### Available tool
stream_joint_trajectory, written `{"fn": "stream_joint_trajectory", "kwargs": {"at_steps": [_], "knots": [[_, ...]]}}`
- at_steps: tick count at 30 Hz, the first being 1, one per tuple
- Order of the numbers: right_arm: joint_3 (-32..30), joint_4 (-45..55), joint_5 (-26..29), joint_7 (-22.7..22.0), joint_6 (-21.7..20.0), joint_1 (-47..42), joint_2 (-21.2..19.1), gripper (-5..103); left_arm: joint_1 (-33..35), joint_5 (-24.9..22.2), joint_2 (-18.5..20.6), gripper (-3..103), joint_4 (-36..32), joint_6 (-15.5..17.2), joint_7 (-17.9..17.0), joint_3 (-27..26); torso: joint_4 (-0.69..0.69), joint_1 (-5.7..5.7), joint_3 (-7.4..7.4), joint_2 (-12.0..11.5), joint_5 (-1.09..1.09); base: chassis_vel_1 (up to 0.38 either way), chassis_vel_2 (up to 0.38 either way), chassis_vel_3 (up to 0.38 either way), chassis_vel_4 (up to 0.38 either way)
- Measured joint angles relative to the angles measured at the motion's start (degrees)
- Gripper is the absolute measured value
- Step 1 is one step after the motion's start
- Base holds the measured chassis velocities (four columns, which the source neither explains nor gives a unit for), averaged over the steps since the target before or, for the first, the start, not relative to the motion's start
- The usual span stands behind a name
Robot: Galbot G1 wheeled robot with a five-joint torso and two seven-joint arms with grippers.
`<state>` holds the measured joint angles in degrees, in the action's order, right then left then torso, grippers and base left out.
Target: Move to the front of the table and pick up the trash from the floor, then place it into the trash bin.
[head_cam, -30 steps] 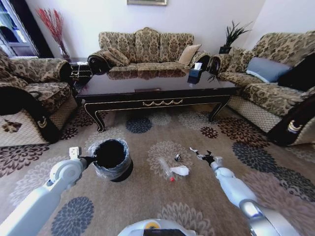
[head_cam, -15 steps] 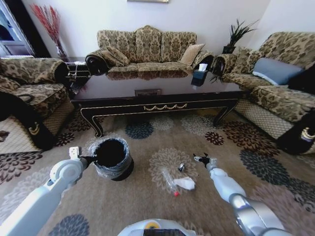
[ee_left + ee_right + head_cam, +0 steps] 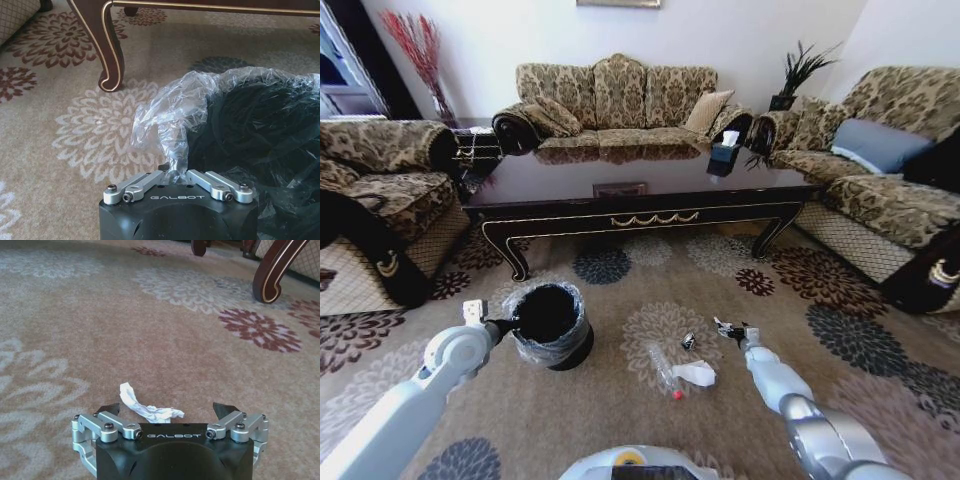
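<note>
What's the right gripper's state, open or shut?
Open. In the right wrist view the right gripper has its fingers spread apart above the floor, with a white paper scrap lying between them, ungripped.

"galbot" on both gripper housings

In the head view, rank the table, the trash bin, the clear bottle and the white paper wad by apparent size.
1. table, though farthest away
2. trash bin
3. clear bottle and white paper wad: they look too alike to rank.
</note>
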<state>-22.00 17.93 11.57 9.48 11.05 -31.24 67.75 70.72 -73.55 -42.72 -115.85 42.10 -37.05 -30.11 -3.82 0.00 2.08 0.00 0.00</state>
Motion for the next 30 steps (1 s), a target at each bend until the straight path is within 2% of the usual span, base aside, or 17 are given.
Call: {"fn": "stream_joint_trajectory", "kwargs": {"at_steps": [9, 11, 14, 15, 17, 19, 22, 23, 24, 26, 27, 28, 29, 30], "knots": [[-0.2, -0.8, 1.4, 0.2, -2.7, 1.1, 1.4, 101, 0.3, -0.2, 0.1, 2, -0.3, 0.0, -0.1, -0.2, 0.0, 0.0, 0.0, 0.0, 0.0, 0.0, 0.0, 0.0, 0.0], [0.0, -1.2, 1.5, 0.2, -3.2, 1.5, 1.7, 91, 0.2, -0.1, 0.1, 2, -0.2, 0.0, -0.1, -0.1, 0.01, 0.0, 0.0, 0.0, 0.0, 0.0, 0.0, 0.0, 0.0], [0.2, -1.3, 1.3, 0.3, -3.5, 1.6, 1.8, 86, 0.2, -0.1, 0.0, 2, -0.2, 0.0, -0.1, -0.1, 0.0, 0.0, 0.0, 0.0, 0.0, 0.0, 0.0, 0.0, 0.0], [0.1, -1.6, 1.1, 0.3, -3.8, 1.6, 2.1, 75, 0.3, -0.1, -0.1, 2, -0.2, 0.0, -0.1, -0.1, -0.01, 0.0, 0.0, 0.0, 0.0, 0.0, 0.0, 0.0, 0.0], [0.1, -1.7, 1.1, 0.2, -3.9, 1.7, 2.2, 75, 0.4, -0.1, -0.2, 2, -0.1, 0.0, -0.1, -0.1, -0.01, 0.0, 0.0, 0.0, 0.0, 0.0, 0.0, 0.0, 0.0], [0.0, -1.8, 1.0, 0.1, -4.0, 1.9, 2.5, 65, 0.6, -0.1, -0.3, 2, -0.1, 0.0, -0.1, -0.1, 0.0, 0.0, 0.0, 0.0, 0.0, 0.0, 0.0, 0.0, 0.0], [0.0, -1.8, 1.0, 0.1, -4.1, 2.1, 2.6, 59, 0.6, 0.0, -0.4, 2, -0.1, 0.1, -0.1, -0.1, 0.0, 0.0, 0.0, 0.0, 0.0, 0.0, 0.0, 0.0, 0.0], [0.1, -2.0, 0.9, 0.1, -4.2, 2.2, 2.6, 54, 0.6, 0.0, -0.4, 2, -0.1, 0.1, 0.0, -0.1, 0.0, 0.0, 0.0, 0.0, 0.0, 0.0, 0.0, 0.0, 0.0], [0.1, -2.2, 0.8, -0.1, -4.4, 2.5, 2.7, 42, 0.6, 0.0, -0.5, 2, -0.1, 0.0, 0.0, -0.1, 0.0, 0.0, 0.0, 0.0, 0.0, 0.0, 0.0, 0.0, 0.0], [0.1, -2.2, 0.8, -0.1, -4.5, 2.5, 2.7, 42, 0.6, 0.0, -0.5, 2, -0.1, 0.1, 0.0, -0.2, 0.0, 0.0, 0.0, 0.0, 0.0, 0.0, 0.0, 0.0, 0.0], [0.1, -2.2, 0.8, -0.2, -4.6, 2.6, 2.7, 36, 0.6, 0.0, -0.6, 2, -0.1, 0.1, 0.1, -0.2, 0.0, 0.0, 0.0, 0.0, 0.0, 0.0, 0.0, 0.0, 0.0], [0.1, -2.2, 0.7, -0.2, -4.6, 2.6, 2.7, 36, 0.7, 0.0, -0.6, 2, -0.1, 0.1, 0.1, -0.2, 0.0, 0.0, 0.0, 0.0, 0.0, 0.0, 0.0, 0.0, 0.0], [0.1, -2.2, 0.7, -0.2, -4.7, 2.6, 2.7, 25, 0.7, 0.1, -0.6, 2, -0.1, 0.1, 0.1, -0.3, 0.0, 0.0, 0.0, 0.0, 0.0, 0.0, 0.0, 0.0, 0.0], [0.1, -2.2, 0.6, -0.2, -4.7, 2.5, 2.7, 20, 0.7, 0.1, -0.7, 2, 0.0, 0.1, 0.2, -0.4, 0.0, 0.0, 0.0, 0.0, 0.0, 0.0, 0.0, 0.0, 0.0]]}}
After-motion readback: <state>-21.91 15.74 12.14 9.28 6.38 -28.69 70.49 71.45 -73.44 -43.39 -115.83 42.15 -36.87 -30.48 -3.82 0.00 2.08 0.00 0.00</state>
